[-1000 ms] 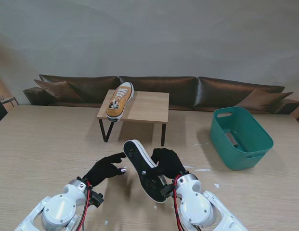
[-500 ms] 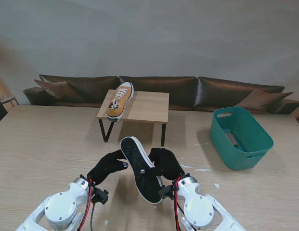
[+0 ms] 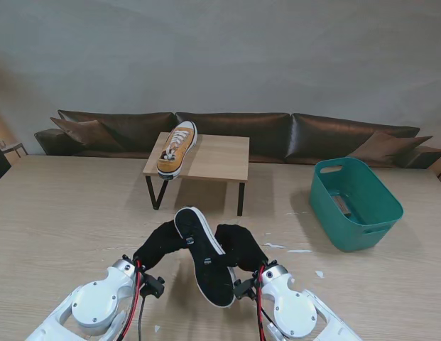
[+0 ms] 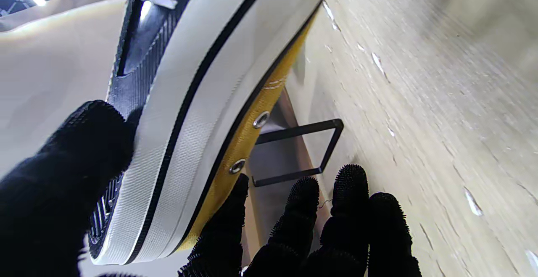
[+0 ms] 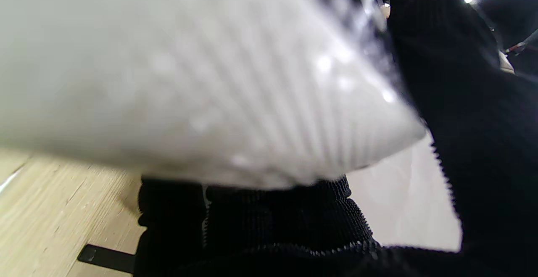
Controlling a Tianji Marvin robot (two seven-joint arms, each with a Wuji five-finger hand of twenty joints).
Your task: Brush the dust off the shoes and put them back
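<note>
Shoe (image 3: 204,257) sole-up, grasped by right hand (image 3: 239,245); left hand (image 3: 162,244) is open around its edge. Judgement: steady it, keep strokes light.

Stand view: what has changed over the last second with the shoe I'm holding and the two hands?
The left hand moved in from beside the held shoe and is now open around its edge. The right hand kept its hold as the shoe drifted slightly left. The other shoe on the small stand and the green basket stayed put.

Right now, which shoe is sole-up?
The shoe held in my right hand, nearer to me, shows its black sole. The other shoe sits upright on the small wooden stand.
</note>
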